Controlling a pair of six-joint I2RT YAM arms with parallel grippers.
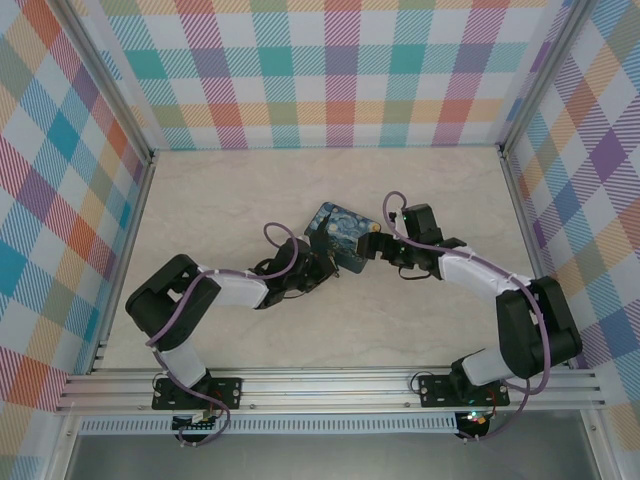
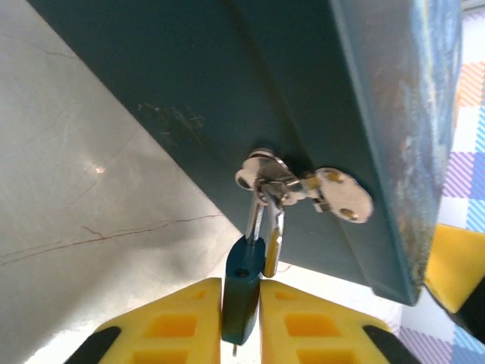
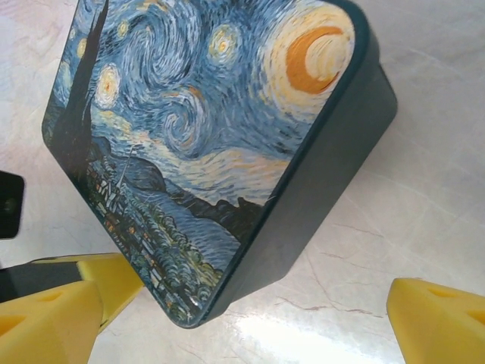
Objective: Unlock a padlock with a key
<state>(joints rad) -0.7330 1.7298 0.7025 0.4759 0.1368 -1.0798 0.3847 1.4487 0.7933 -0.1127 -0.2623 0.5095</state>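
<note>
We see our left gripper (image 2: 241, 322) clamped on the blue padlock (image 2: 242, 288), its shackle (image 2: 256, 216) through the hasp (image 2: 265, 178) on the painted tin (image 3: 204, 136); our right gripper (image 3: 250, 315) gapes wide above the tin's corner on the tabletop (image 3: 424, 152)

Left end effector (image 2: 241, 307) clamped, right (image 3: 246, 303) spread

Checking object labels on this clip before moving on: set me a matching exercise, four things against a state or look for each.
Things:
1. padlock
2. tin lid
3. right gripper
4. table

States:
A. open, fingers wide apart
B. pale marble pattern
C. clamped in the left gripper, shackle through the hasp
D. swirling night-sky painting

Pairs: 1-C, 2-D, 3-A, 4-B
</note>
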